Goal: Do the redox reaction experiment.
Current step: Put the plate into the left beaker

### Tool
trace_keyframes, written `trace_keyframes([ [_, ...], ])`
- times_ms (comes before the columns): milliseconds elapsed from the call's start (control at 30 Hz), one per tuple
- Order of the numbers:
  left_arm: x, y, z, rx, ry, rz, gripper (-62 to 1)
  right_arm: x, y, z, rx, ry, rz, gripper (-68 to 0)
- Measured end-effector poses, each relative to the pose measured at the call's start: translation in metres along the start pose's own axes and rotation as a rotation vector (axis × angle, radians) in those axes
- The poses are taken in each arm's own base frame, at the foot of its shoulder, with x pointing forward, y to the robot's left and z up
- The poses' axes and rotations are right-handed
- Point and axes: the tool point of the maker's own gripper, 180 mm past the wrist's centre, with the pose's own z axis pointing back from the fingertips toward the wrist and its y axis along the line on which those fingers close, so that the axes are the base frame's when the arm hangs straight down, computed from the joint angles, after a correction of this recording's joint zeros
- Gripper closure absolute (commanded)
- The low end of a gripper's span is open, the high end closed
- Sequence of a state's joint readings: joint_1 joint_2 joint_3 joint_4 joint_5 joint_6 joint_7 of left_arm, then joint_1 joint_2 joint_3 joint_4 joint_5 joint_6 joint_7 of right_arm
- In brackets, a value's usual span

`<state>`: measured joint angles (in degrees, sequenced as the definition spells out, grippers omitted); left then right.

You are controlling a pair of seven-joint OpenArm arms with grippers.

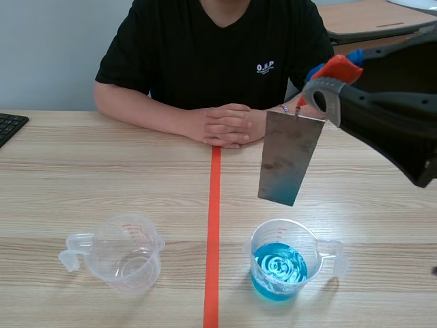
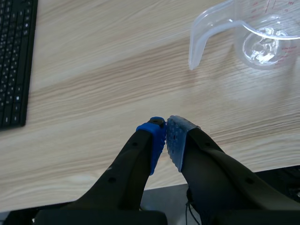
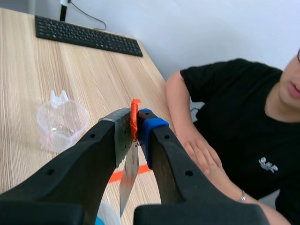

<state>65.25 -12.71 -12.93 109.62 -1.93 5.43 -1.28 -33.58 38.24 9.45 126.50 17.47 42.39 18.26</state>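
A grey metal sheet [image 1: 289, 164] with an orange-red tag at its top hangs in the air, my right gripper [image 1: 326, 80] shut on the tag. It hangs above and a little behind the clear beaker of blue liquid [image 1: 278, 268] on the right of the tape line. In the right wrist view the metal sheet [image 3: 129, 176] runs down between the fingers of my right gripper [image 3: 136, 123]. An empty clear beaker [image 1: 125, 253] stands left of the line. In the left wrist view my left gripper [image 2: 166, 137] is shut on nothing, low over the table, the empty beaker [image 2: 262, 35] ahead of it.
A person in a black shirt sits across the table with clasped hands [image 1: 227, 126] resting on it just behind the sheet. A black keyboard [image 1: 9, 126] lies at the far left edge; the same keyboard [image 2: 15, 61] shows beside my left gripper.
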Motion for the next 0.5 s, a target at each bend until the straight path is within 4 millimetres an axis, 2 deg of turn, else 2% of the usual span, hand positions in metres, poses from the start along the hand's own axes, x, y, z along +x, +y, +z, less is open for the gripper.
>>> trace_keyframes([
  [167, -0.010, -0.003, 0.006, 0.022, 0.041, 0.028, -5.7, 0.010, -0.001, -0.012, 0.038, -0.038, -0.003, -1.6],
  [300, -0.010, -0.003, 0.006, 0.026, 0.043, 0.032, -5.7, 0.016, -0.003, -0.022, 0.059, -0.062, 0.010, -1.6],
  [500, -0.010, -0.003, 0.006, 0.026, 0.043, 0.032, -5.7, 0.025, 0.005, -0.041, 0.121, -0.106, 0.009, -1.7],
])
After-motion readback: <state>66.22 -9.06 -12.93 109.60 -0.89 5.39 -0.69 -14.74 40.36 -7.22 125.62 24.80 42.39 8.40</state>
